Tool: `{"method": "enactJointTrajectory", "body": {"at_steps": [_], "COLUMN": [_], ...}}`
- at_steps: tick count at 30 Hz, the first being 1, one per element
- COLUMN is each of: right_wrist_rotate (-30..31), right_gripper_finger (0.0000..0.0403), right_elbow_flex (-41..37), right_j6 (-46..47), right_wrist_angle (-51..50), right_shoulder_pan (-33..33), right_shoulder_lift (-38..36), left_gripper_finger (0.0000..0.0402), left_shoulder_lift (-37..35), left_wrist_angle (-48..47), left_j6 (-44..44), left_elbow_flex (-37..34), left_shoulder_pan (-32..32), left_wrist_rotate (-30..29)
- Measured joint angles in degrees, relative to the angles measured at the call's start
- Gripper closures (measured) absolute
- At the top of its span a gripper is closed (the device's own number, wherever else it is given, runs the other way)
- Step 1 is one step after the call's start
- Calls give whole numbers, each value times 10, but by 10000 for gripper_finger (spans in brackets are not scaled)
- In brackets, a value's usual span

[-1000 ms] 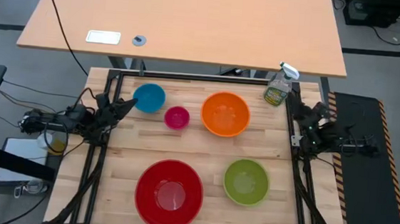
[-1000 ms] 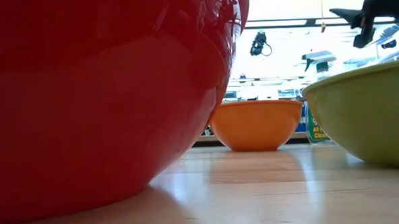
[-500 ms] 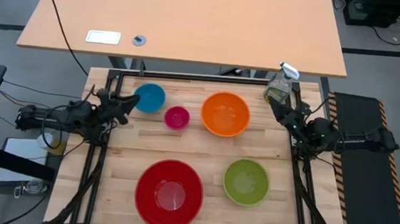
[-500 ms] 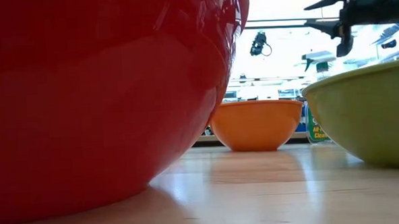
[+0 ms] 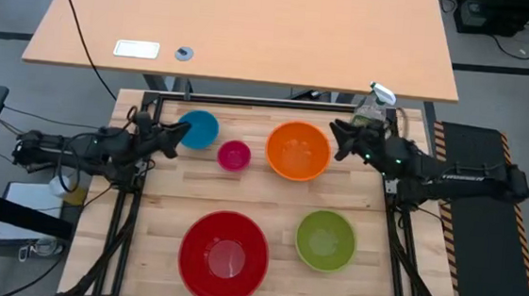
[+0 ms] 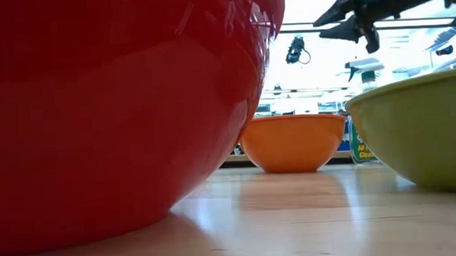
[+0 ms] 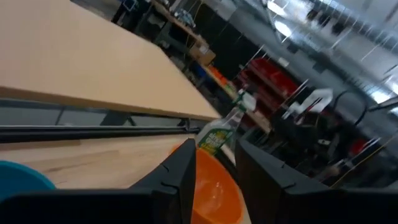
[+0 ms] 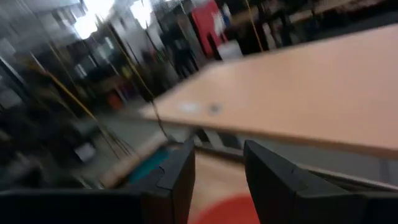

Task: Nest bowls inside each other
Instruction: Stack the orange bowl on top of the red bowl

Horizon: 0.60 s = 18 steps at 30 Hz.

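Five bowls rest upright on their bases on the wooden table: blue (image 5: 198, 129), pink (image 5: 234, 155) and orange (image 5: 297, 151) in the far row, red (image 5: 224, 256) and green (image 5: 325, 240) in the near row. My left gripper (image 5: 180, 134) hovers open just left of the blue bowl, pointing level toward the table's right. My right gripper (image 5: 339, 140) hovers open above the table, just right of the orange bowl's rim, pointing left. Nothing lies between either pair of fingers. The low view shows the right gripper (image 6: 337, 19) high above the orange bowl (image 6: 292, 140).
A clear spray bottle (image 5: 371, 114) stands at the far right corner, just behind my right arm. A black frame rail (image 5: 249, 100) runs along the table's far edge. Beyond it stands a large tan desk (image 5: 245, 28). Bare wood lies between the two rows of bowls.
My right gripper has swung from the table's right edge toward the orange bowl, sinking a little and tipping to level. My left gripper has risen a little and levelled beside the blue bowl. No bowl has moved.
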Motion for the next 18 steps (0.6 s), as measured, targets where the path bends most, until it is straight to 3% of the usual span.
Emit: {"method": "enactJointTrajectory", "body": {"at_steps": [5,10,14,18], "right_wrist_rotate": [-14,-70,-123,-173], "right_gripper_finger": [256,237,191,145], "right_elbow_flex": [101,200,217,200], "right_j6": [6,79,145,200], "right_wrist_angle": [-237,-484,-561,-577], "right_shoulder_pan": [-14,-35,-61,-96], "right_shoulder_lift": [62,136,182,215], "left_gripper_finger": [258,206,178,173], "left_shoulder_lift": [49,98,127,143], "left_wrist_angle": [-146,-273,-318,-319], "left_j6": [-36,-33,-5,19], "left_elbow_flex": [85,164,201,208], "left_shoulder_pan": [0,0,0,0], "left_wrist_rotate": [2,12,17,30]}}
